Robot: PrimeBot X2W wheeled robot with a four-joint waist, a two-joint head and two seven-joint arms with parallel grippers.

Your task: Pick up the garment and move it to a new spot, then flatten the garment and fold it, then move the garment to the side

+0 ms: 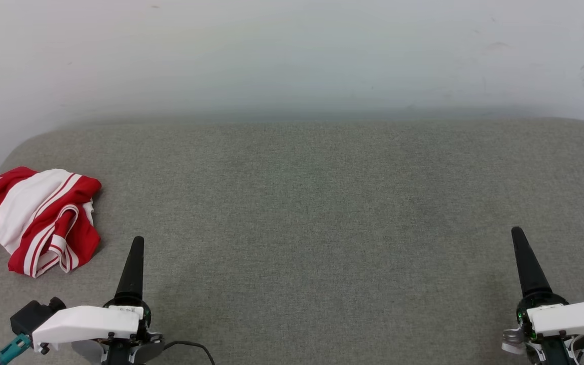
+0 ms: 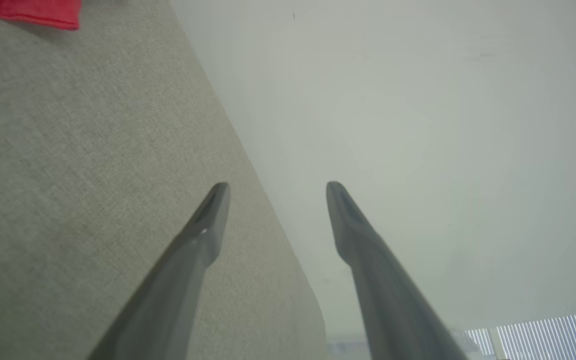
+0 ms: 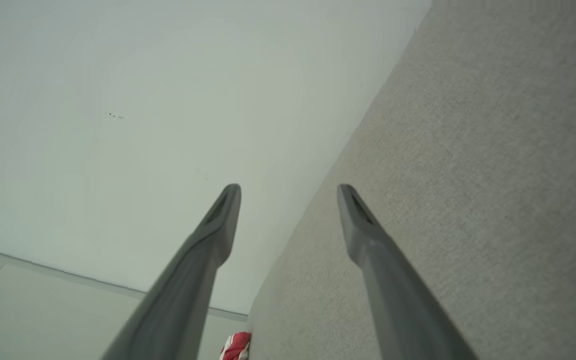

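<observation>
The left end effector (image 1: 136, 248) is at the lower left of the head view, with one dark finger pointing up the frame from its white housing. In the left wrist view, the left end effector (image 2: 277, 190) has its two fingers spread wide apart. Nothing is gripped between them. One finger shows against the grey surface (image 2: 68, 150) and the other against the pale wall (image 2: 418, 125).

The right end effector (image 1: 520, 248) is at the lower right of the head view and also points up the frame. In the right wrist view, the right end effector (image 3: 289, 190) is just as wide open and empty. Its fingers straddle the line where the surface meets the wall.

The garment (image 1: 38, 218) lies crumpled in a heap on the surface at the middle left of the head view. It is up and to the left of the left end effector's fingertip, near it but not touching. The cloth is red, with a broad white panel across the top of the heap. Red-and-white striped trim curls along its lower right folds, and one red part runs out past the frame's left edge.

The left wrist view catches the garment (image 2: 33, 12) as a red corner at the upper left. In the right wrist view, the garment (image 3: 237, 346) is a small red-and-white patch at the bottom edge, just left of centre.
</observation>
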